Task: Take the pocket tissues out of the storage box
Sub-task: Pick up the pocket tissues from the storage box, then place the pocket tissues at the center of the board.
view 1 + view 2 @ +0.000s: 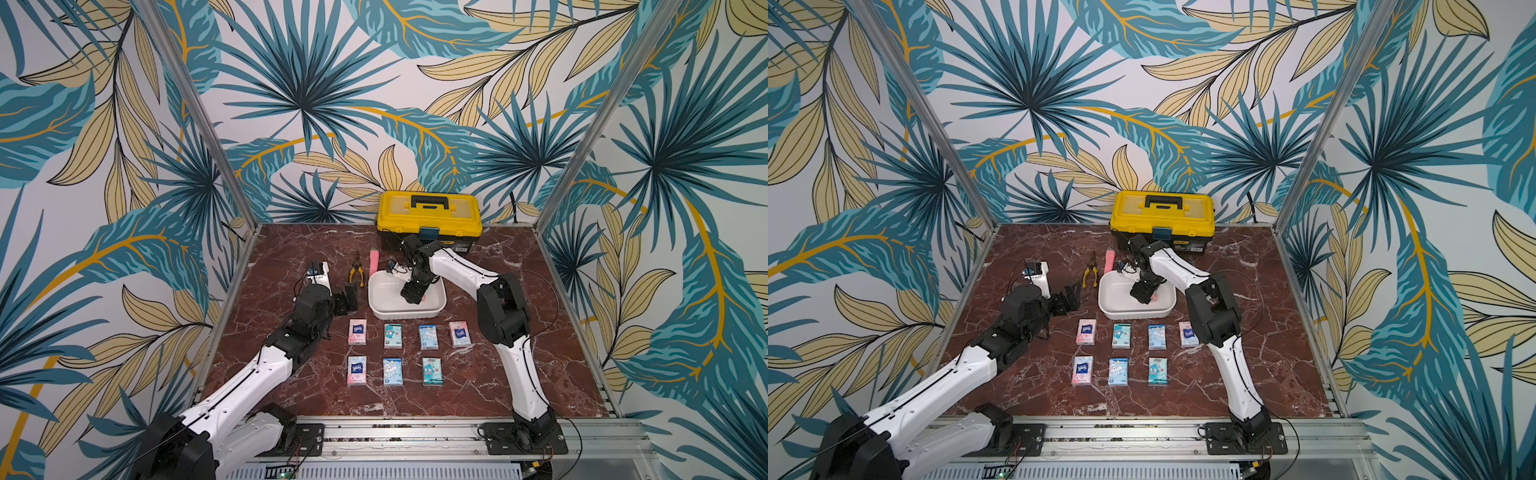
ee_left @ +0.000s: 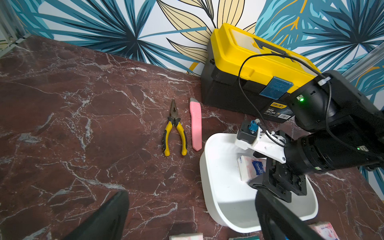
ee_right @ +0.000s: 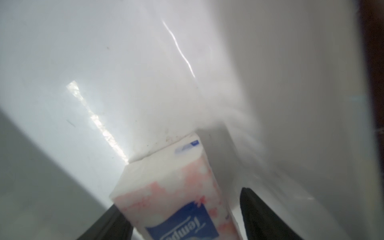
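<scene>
Right hand (image 1: 413, 298) astride pink pack (image 3: 170, 187) in storage box (image 1: 409, 315), jaws apart, ungripped. Light, squashy, slick wrap: pinch long sides. Left hand (image 1: 349, 298) wide, empty.

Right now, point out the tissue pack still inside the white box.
In the left wrist view the pink tissue pack lies in the right half of the storage box, straddled by the right pincer, near the yellow toolbox.

I read the storage box (image 3: 145, 62) as glossy white plastic, its floor throwing glare. The pocket tissue pack (image 3: 172, 187) wears shiny film. The tabletop (image 1: 465, 399) looks like polished red marble. Toolbox (image 1: 430, 216): smooth yellow plastic. Pliers (image 2: 175, 119): dark metal nose, rubbery grips. Pink utility knife (image 2: 196, 124): ribbed plastic.
</scene>
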